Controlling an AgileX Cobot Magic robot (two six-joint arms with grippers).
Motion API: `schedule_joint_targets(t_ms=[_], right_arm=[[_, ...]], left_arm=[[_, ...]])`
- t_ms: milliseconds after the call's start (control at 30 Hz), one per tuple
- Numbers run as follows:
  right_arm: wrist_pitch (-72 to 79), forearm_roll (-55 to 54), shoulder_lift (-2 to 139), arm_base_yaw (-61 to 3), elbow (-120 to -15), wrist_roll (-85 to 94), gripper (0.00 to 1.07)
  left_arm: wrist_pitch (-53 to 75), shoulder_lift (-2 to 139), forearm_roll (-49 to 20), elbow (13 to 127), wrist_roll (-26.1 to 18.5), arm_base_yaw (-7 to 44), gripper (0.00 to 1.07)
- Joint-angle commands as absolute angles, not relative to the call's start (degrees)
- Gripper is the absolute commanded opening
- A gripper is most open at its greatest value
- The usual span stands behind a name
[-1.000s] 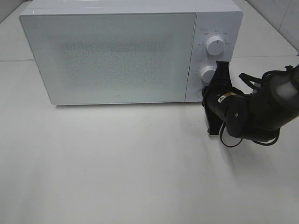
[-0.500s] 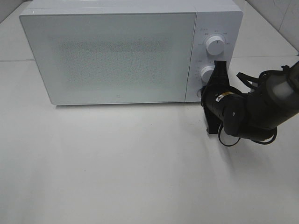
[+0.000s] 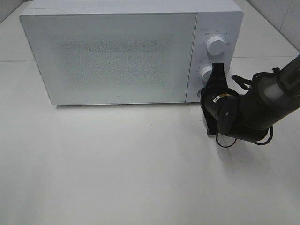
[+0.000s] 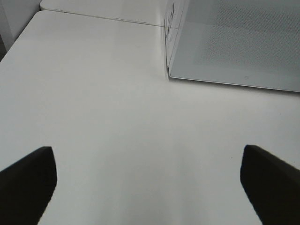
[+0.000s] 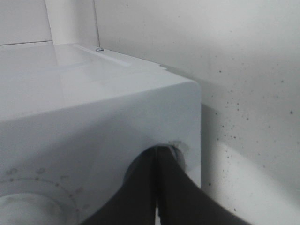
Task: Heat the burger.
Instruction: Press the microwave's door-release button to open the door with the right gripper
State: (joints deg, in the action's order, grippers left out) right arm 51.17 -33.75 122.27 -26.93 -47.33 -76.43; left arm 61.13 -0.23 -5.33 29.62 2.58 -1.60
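– Scanning the high view: closed microwave [image 3: 131,56] on the table [image 3: 117,178], right tool [image 3: 204,95] at its control panel [image 3: 220,28], no burger anywhere. Inside it? Can't tell, so no word on its looks.
– Left wrist: left tool [image 4: 147,164] gaping wide over the table. Right wrist: tips pinched shut, touching a small round button [image 5: 177,149]. Burger's probably soft and stacked, so I'd cradle it low, gently.

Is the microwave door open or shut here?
Shut. The door lies flush with the control panel, with no gap along its edge. The inside cannot be seen.
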Motion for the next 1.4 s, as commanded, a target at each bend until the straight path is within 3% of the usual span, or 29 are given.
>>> schedule_joint_targets(t_ms=[33, 600, 1400], right_arm=[[61.82, -33.58, 122.33, -26.01, -50.76, -75.11, 0.0], [72.54, -34.61, 122.33, -26.01, -52.54, -72.77, 0.0], [68.87, -33.69, 122.04, -24.87, -56.44, -71.56, 0.0]], left_arm=[[61.02, -0.63, -5.73, 29.62, 2.86, -1.66, 1.01], [61.02, -0.63, -5.73, 29.62, 2.86, -1.66, 1.01], [61.02, -0.63, -5.73, 29.62, 2.86, -1.66, 1.01]])
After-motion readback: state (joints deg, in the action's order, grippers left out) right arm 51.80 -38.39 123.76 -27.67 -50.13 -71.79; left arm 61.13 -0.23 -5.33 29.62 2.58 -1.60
